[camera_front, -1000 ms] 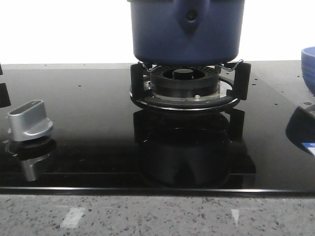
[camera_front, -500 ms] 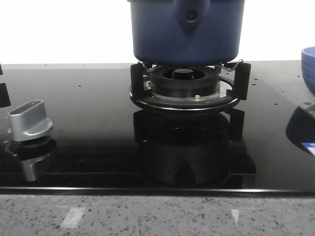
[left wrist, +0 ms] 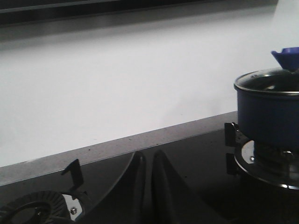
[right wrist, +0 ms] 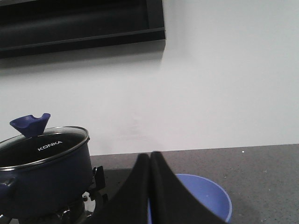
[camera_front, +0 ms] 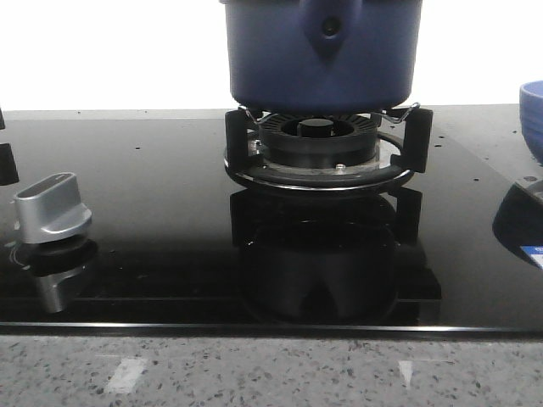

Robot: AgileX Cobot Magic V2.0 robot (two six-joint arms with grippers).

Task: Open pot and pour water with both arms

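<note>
The dark navy-blue pot (camera_front: 322,55) stands on the burner grate (camera_front: 327,148) at the middle back of the black hob. It also shows in the left wrist view (left wrist: 268,114) and the right wrist view (right wrist: 44,177), with a glass lid (right wrist: 44,142) on it and a blue lid knob (right wrist: 30,123). My left gripper (left wrist: 148,156) is shut and empty, over the hob to the pot's left. My right gripper (right wrist: 151,156) is shut and empty, just above the light-blue bowl (right wrist: 205,196), to the pot's right. Neither gripper shows in the front view.
A silver stove knob (camera_front: 51,208) sits at the hob's front left. The light-blue bowl (camera_front: 532,119) is at the right edge. A second burner (left wrist: 32,210) lies to the left. A white wall stands behind, and a speckled counter edge (camera_front: 271,369) runs along the front.
</note>
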